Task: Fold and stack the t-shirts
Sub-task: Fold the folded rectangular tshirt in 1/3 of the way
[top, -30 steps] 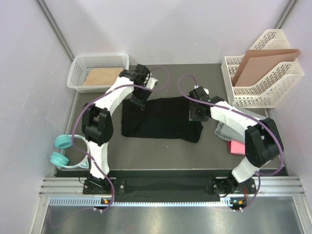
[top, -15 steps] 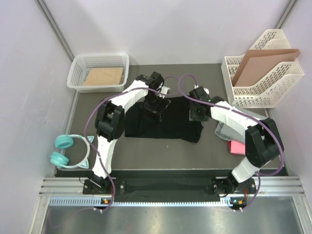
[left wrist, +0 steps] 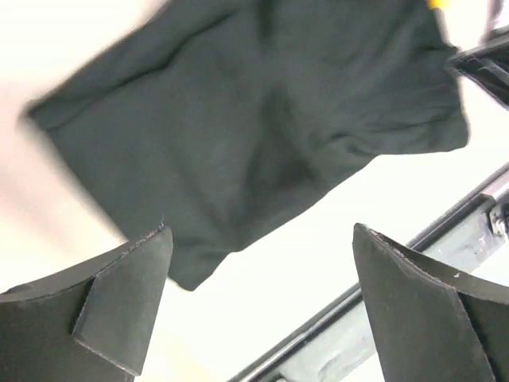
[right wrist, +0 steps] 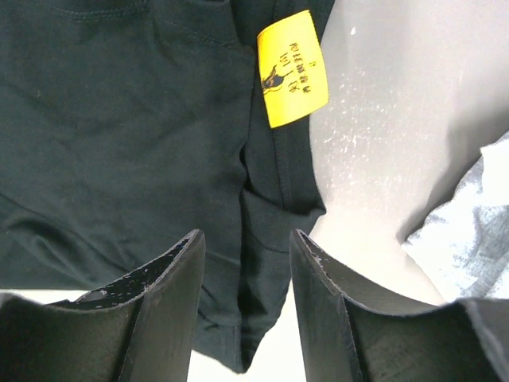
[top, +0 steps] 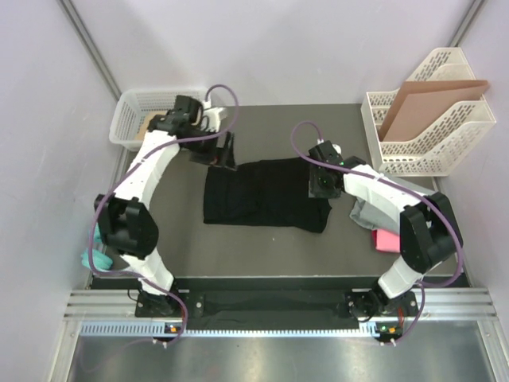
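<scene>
A black t-shirt point(top: 262, 195) lies folded flat in the middle of the table. My left gripper point(top: 223, 153) hovers open just off its back-left corner; in the left wrist view the gripper point(left wrist: 261, 232) has nothing between its fingers and the black shirt point(left wrist: 262, 127) lies beyond them. Over the shirt's right edge my right gripper point(top: 318, 185) stands with its jaws apart. In the right wrist view the gripper point(right wrist: 245, 235) pinches no cloth, and the shirt point(right wrist: 119, 135) with its yellow label point(right wrist: 292, 68) lies flat below. A grey t-shirt point(top: 367, 213) and a pink one point(top: 387, 240) lie crumpled at the right.
A white basket point(top: 127, 119) with a brown sheet stands at the back left, close to the left gripper. At the back right a white file rack point(top: 433, 147) holds cardboard. Teal headphones point(top: 89, 256) lie at the left edge. The grey shirt point(right wrist: 477, 231) is near the right fingers.
The left gripper opened, let go of the black shirt, and swung from the shirt's middle back toward the basket. The right arm has stayed still.
</scene>
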Motion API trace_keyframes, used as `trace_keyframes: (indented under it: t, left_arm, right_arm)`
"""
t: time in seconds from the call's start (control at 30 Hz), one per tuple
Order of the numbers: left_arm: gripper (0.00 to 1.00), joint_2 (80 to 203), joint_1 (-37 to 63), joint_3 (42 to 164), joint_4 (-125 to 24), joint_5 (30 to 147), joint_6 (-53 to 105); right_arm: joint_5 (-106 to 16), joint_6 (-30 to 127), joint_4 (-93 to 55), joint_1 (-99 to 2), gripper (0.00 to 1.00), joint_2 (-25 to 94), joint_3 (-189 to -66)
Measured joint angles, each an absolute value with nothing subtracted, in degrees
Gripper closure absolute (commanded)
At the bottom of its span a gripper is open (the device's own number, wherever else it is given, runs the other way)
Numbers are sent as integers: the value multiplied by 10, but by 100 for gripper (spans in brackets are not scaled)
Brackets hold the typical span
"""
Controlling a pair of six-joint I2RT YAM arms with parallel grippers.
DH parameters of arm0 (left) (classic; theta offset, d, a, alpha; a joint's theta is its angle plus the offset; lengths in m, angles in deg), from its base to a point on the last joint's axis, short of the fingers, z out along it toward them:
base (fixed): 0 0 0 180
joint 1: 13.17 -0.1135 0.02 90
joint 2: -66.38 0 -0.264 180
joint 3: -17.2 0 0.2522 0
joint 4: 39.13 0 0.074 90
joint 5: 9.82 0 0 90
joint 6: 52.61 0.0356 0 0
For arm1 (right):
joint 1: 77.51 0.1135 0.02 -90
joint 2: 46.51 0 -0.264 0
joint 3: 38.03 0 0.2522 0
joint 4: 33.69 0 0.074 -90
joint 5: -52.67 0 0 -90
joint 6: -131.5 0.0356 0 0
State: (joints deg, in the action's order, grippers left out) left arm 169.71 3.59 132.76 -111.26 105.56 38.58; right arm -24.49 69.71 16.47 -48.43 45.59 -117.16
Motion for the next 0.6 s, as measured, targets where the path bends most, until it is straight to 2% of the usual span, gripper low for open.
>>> trace_keyframes:
  t: [0.1, 0.27, 0.4, 0.6]
  left_arm:
    - [1, 1644, -6, 1221, -1084, 1058, 388]
    - [1, 1667, 71, 1068, -1039, 1041, 402]
    - [1, 1691, 135, 1054, -1025, 1039, 417]
    - [1, 1705, 154, 1073, -1002, 1035, 438]
  right_arm:
    - [-258, 699, 169, -484, 52, 463, -1185]
    - [-307, 708, 168, -484, 51, 500, -1249]
    - [-371, 727, 163, -494, 51, 527, -1303]
    - [-417, 746, 158, -519, 51, 535, -1332]
